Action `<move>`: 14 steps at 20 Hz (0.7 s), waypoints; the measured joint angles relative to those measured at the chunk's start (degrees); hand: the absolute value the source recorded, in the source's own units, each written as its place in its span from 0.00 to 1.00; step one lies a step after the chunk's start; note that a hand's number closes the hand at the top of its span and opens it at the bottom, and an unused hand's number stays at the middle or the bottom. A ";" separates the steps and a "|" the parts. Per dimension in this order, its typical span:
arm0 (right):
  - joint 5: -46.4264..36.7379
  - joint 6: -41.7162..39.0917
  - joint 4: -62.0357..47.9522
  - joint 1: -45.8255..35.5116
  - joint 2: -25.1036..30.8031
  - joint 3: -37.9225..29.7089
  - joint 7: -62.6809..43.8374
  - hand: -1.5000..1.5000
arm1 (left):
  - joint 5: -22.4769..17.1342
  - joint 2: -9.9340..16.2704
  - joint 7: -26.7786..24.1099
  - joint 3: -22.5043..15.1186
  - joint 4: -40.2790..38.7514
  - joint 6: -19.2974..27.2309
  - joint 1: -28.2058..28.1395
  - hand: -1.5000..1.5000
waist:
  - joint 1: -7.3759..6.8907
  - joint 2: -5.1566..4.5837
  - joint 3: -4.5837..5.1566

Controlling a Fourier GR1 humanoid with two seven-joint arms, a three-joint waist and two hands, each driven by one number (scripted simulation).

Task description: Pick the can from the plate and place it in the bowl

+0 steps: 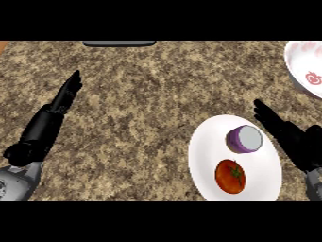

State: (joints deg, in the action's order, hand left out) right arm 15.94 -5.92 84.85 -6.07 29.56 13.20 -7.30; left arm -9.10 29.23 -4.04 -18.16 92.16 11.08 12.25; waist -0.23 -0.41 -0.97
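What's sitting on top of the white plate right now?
On the plate stand a purple can, seen from above with its grey top, and a tomato nearer the robot. They are apart. The plate's surface beneath each is covered.

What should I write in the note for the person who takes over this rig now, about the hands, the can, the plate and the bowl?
Left hand: open, fingers straight, at the left, holds nothing.
Right hand: open, beside the plate's right rim, holds nothing.
Can: upright on the white plate, next to a tomato.
Bowl: at the upper right, partly out of view.
Done: nothing yet.
Left: grasp the can, lift it, place it in the bowl.
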 measured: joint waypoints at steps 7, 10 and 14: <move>-2.03 0.80 5.90 -4.12 1.59 -5.86 8.64 1.00 | -2.81 -3.63 1.16 -1.52 -1.67 -2.96 -1.67 0.50 | 1.10 0.61 1.05; -7.22 4.47 5.49 -3.82 0.66 -5.84 12.20 0.00 | -4.10 -6.75 3.25 -3.05 -2.72 -3.77 -0.96 0.50 | 1.00 0.48 1.05; -9.47 3.95 0.84 -3.76 -2.19 -6.05 20.63 0.00 | -4.73 -8.77 3.91 -3.05 -3.79 -5.55 -0.66 0.50 | 0.43 0.36 0.97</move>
State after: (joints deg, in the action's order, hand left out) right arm 6.47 -1.97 85.69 -9.82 27.37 7.16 13.33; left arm -13.82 20.47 -0.13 -21.21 88.38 5.54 11.59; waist 0.21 -0.05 -0.01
